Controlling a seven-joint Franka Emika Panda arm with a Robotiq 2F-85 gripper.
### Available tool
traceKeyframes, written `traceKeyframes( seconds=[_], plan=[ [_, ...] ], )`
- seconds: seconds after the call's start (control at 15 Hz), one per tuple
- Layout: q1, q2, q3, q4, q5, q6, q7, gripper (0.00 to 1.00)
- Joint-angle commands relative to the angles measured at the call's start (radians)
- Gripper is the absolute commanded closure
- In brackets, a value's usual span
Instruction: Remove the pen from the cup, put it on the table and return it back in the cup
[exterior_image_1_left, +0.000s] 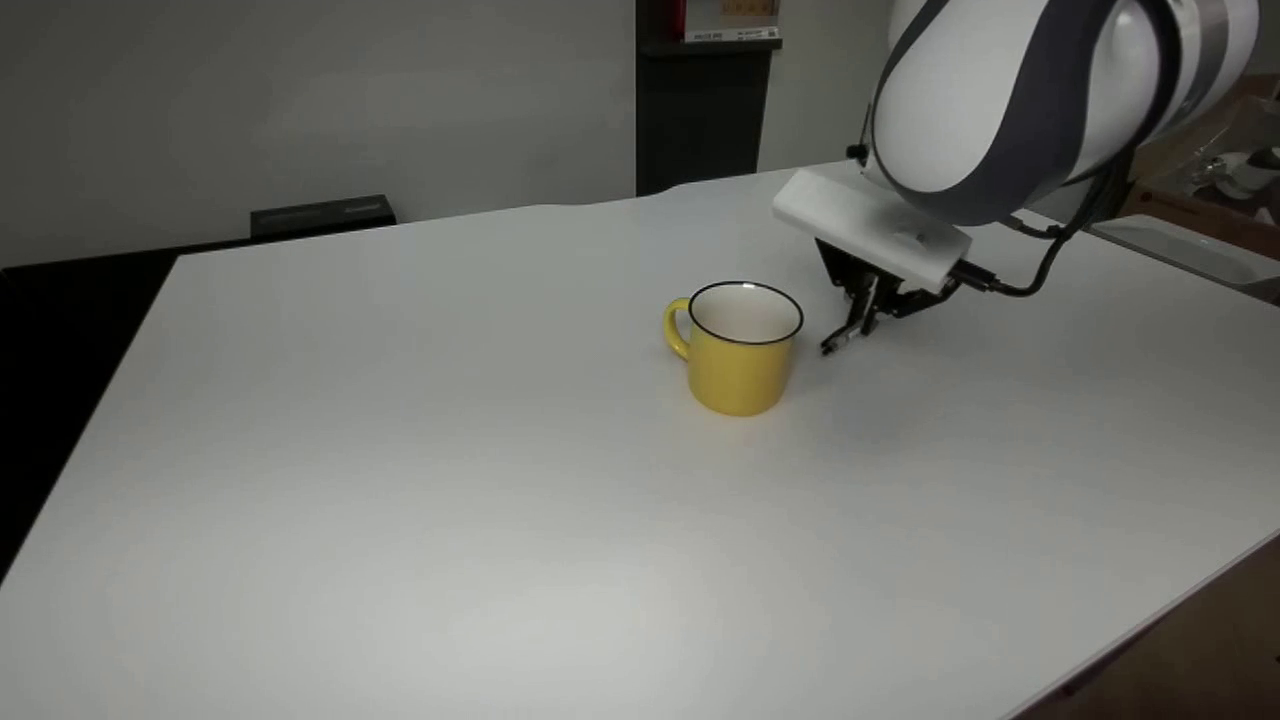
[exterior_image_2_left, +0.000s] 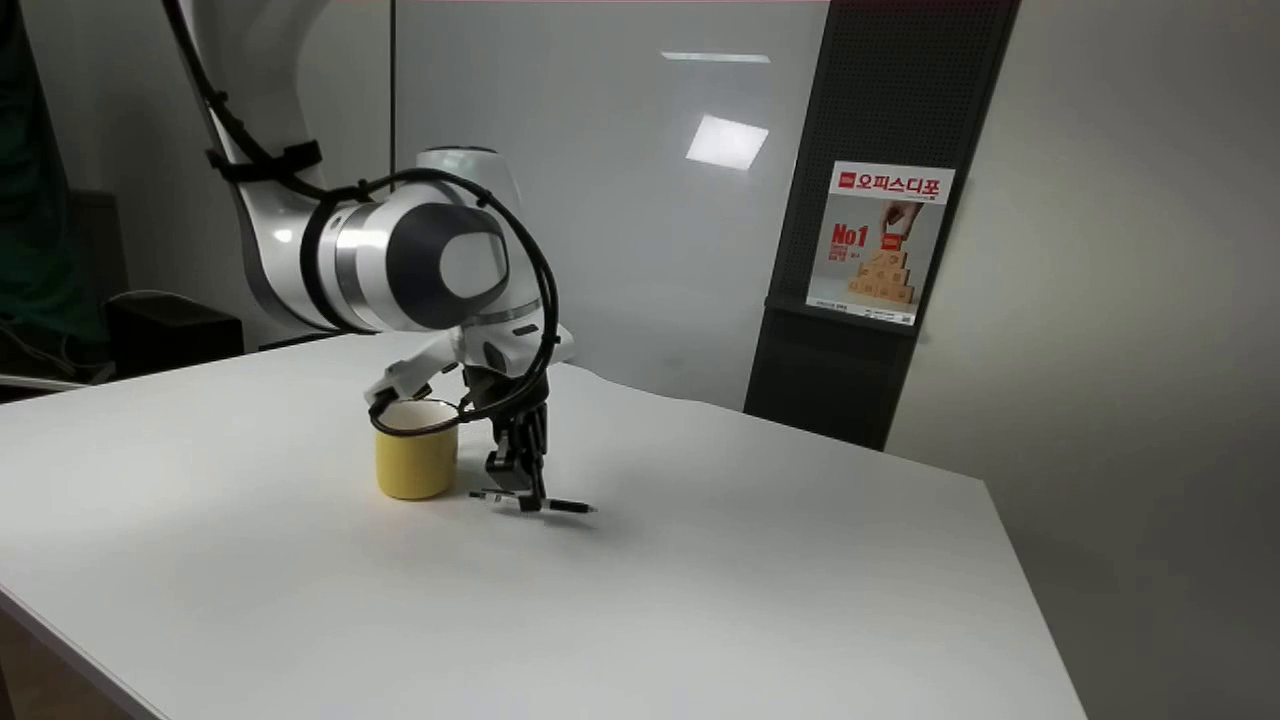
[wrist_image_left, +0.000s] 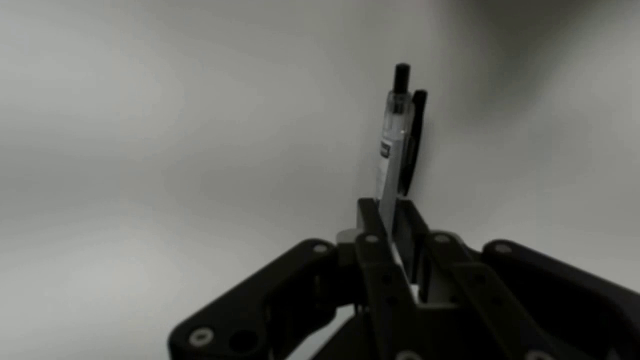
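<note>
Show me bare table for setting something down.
In an exterior view, bare table runs from the yellow mug to the left edge, and down to the picture's bottom. Crowded: just right of the mug, where the tool grips the pen.

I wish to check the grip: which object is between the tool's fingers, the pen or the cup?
The pen, slim, with a black clip; the yellow cup stands upright, apart from the tool.

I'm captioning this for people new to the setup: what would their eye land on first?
Probably the yellow cup, upright on the white table and bright against it. Next, close beside the cup, the black gripper, shut on a slim pen with a clear barrel. In an exterior view, a poster with red lettering on a dark panel stands out beyond the table.
</note>
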Motion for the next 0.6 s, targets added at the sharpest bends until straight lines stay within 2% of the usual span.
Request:
traceKeyframes(
  seconds=[0.0, 0.27, 0.47, 0.53],
  plan=[
    [0.049, -0.128, -0.043, -0.031, -0.023, -0.034, -0.079, 0.97],
    [-0.052, -0.302, 0.114, -0.013, -0.032, -0.226, -0.3, 0.97],
    [-0.155, -0.391, 0.267, 0.035, 0.08, -0.474, -0.439, 0.97],
    [-0.175, -0.401, 0.294, 0.05, 0.118, -0.56, -0.463, 0.97]
  ],
)
